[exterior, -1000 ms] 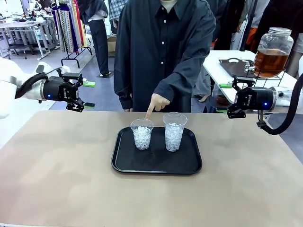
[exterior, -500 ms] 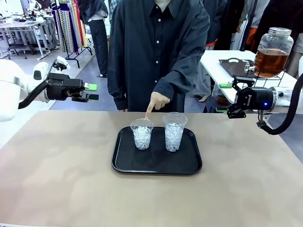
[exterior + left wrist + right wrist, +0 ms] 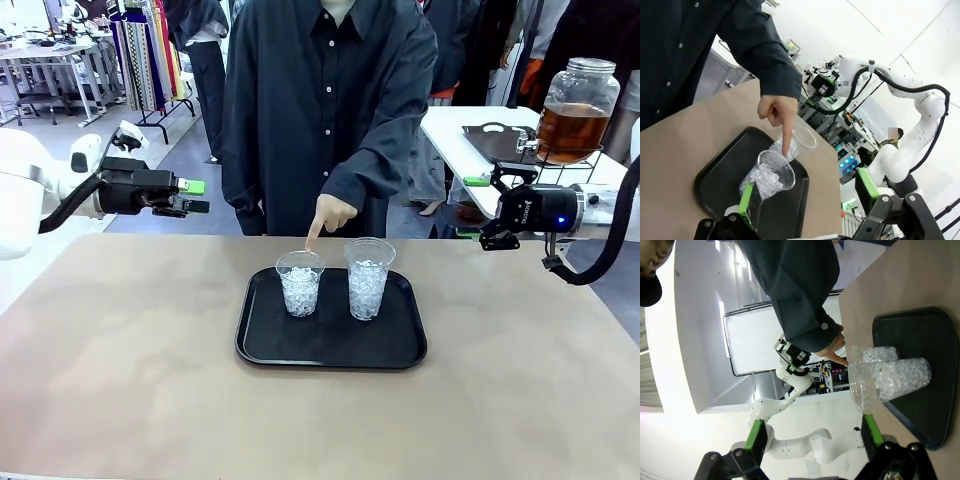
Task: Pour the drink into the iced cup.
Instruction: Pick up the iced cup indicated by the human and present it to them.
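Two clear cups of ice stand on a black tray (image 3: 330, 350) mid-table: the left cup (image 3: 300, 283) and the right cup (image 3: 368, 278). A person's forefinger (image 3: 315, 236) points down at the left cup's rim. The drink, amber in a lidded glass jar (image 3: 574, 106), sits on a stand on a side table at the back right. My left gripper (image 3: 196, 196) hovers open beyond the table's far left edge. My right gripper (image 3: 473, 207) hangs open at the far right, below and left of the jar. The left wrist view shows the pointed cup (image 3: 771, 175), the right wrist view both cups (image 3: 890, 377).
The person in a dark shirt (image 3: 330, 100) stands at the table's far edge, right behind the tray. The white side table (image 3: 470, 130) also carries a dark tray. Bare tan tabletop (image 3: 120, 350) lies all around the black tray.
My left wrist has rolled, so its fingers now lie nearly level. The right arm, cups and pointing finger have stayed put.
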